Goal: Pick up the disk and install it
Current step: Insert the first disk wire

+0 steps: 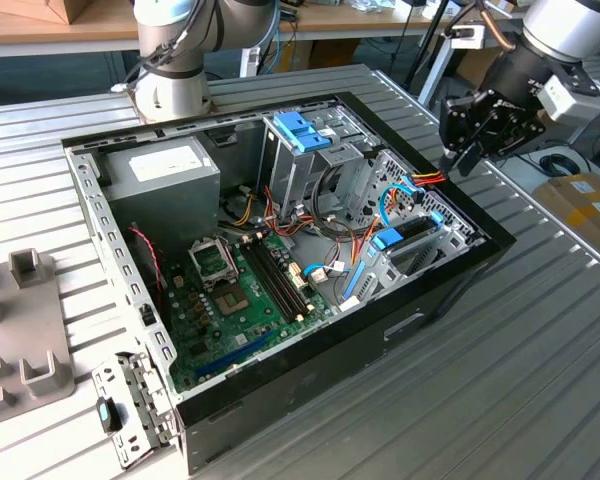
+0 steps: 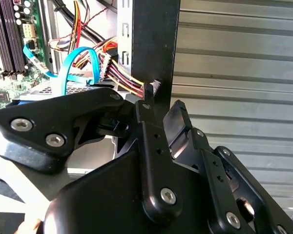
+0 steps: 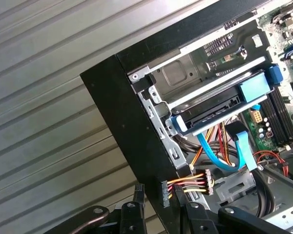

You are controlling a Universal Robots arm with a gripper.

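In the exterior view an open computer case (image 1: pixel 280 260) lies on its side on a ribbed metal surface (image 1: pixel 540 330), its motherboard (image 1: pixel 245 290) facing up. The gripper (image 1: pixel 467 150) hangs over the case's edge at the exterior view's right, just above a bundle of red and yellow wires (image 1: pixel 428 178); its fingers are partly open. The disk (image 1: pixel 405 237), with its blue plastic frame, sits tilted in the bay at the case's corner on the exterior view's right, apart from the gripper. A grey power supply box (image 1: pixel 160 175) stands at the far inner corner, and a metal drive cage with a blue latch (image 1: pixel 302 130) rises beside it. In the second wrist view the gripper's fingers are above the black case wall (image 2: pixel 154 44), nothing pinched between them, with the wire connector (image 2: pixel 149 88) touching the wall just beside one fingertip. In the first wrist view the disk (image 3: pixel 219 109) rests in its bay behind the case's black corner (image 3: pixel 122 112), blue flat cables (image 3: pixel 241 148) hanging below it.
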